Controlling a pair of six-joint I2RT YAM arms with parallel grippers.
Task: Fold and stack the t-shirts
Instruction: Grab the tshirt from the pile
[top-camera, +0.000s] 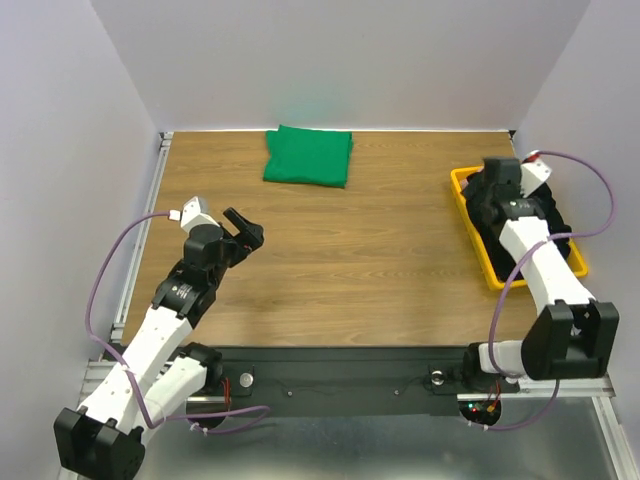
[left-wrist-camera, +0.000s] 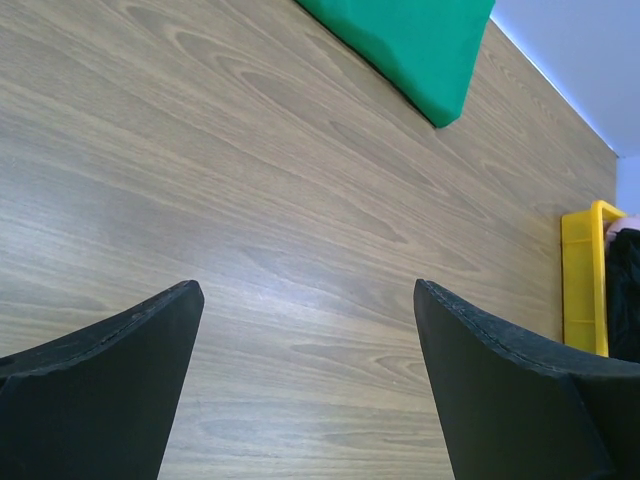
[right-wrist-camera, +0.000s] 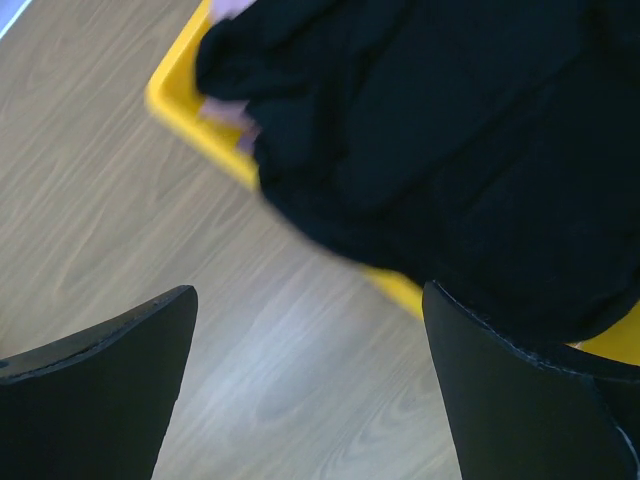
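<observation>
Top external: one shirt folded, two in the bin

Left gripper (top-camera: 243, 228) hovers at 9 o'clock over the desk (top-camera: 350, 270), jaws wide apart, holding nothing. The green t-shirt (top-camera: 309, 155) lies folded at 12 o'clock. At 3 o'clock the black t-shirt (right-wrist-camera: 450, 130) sits bunched in a yellow bin (right-wrist-camera: 180, 105). The right gripper (right-wrist-camera: 310, 300) hangs over its rim, jaws spread, empty.

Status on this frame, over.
Left end effector open, empty. Right end effector open above black shirt in yellow bin. Green shirt folded, far edge. No obstructions.
</observation>
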